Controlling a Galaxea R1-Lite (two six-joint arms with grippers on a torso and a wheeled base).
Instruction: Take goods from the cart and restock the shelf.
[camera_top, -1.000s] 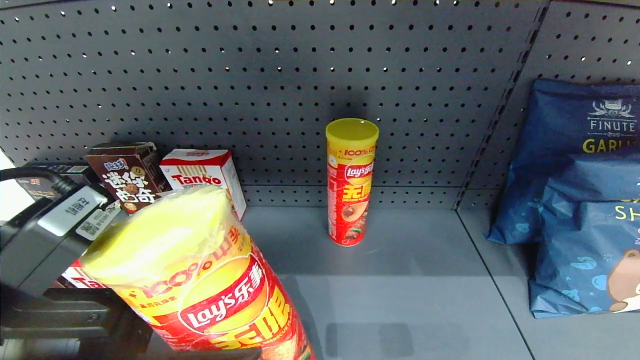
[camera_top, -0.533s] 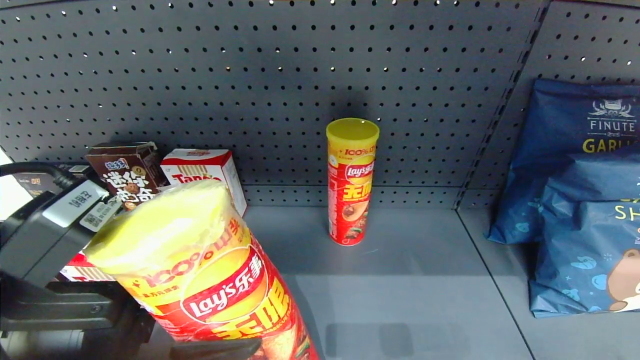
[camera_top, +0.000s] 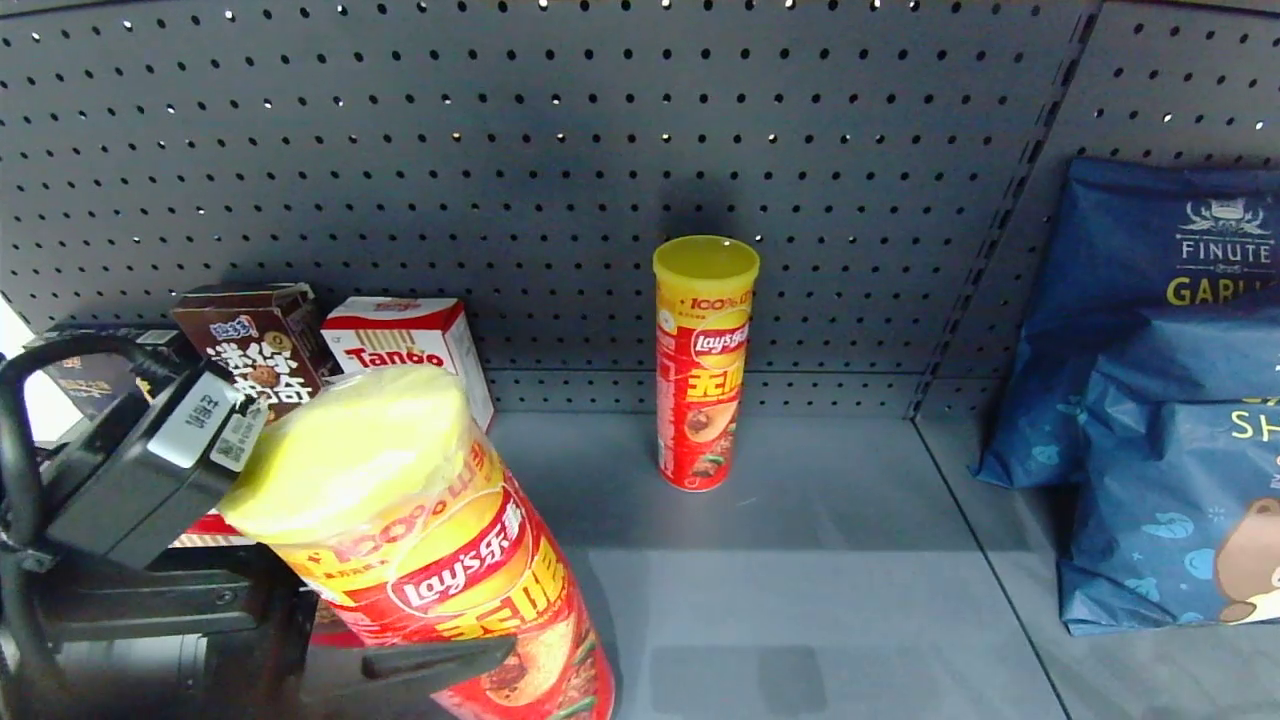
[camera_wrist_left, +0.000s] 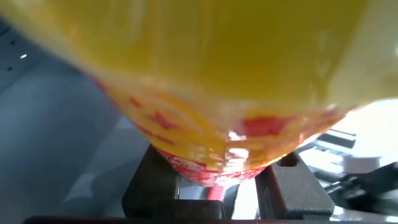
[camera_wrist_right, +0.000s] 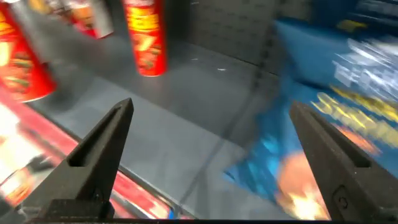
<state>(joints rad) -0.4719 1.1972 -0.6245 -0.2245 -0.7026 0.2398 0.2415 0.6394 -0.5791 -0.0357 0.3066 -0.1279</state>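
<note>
One chip can (camera_top: 703, 370) stands on the shelf (camera_top: 820, 580), the second can (camera_top: 420, 540) hangs tilted, clamped in the left gripper (camera_wrist_left: 217, 186), unplaced; right gripper (camera_wrist_right: 211, 109) gapes empty.

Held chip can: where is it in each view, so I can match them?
Head view: held chip can lower left, tilted.
Left wrist view: the can close up, clamped in the left tool.
Right wrist view: the can nearer than the standing can.
Shared landmark: grey shelf floor.

Dark pegboard back wall (camera_top: 500, 150); grey shelf (camera_top: 800, 600) below; slotted upright (camera_top: 995, 225) between panels.
</note>
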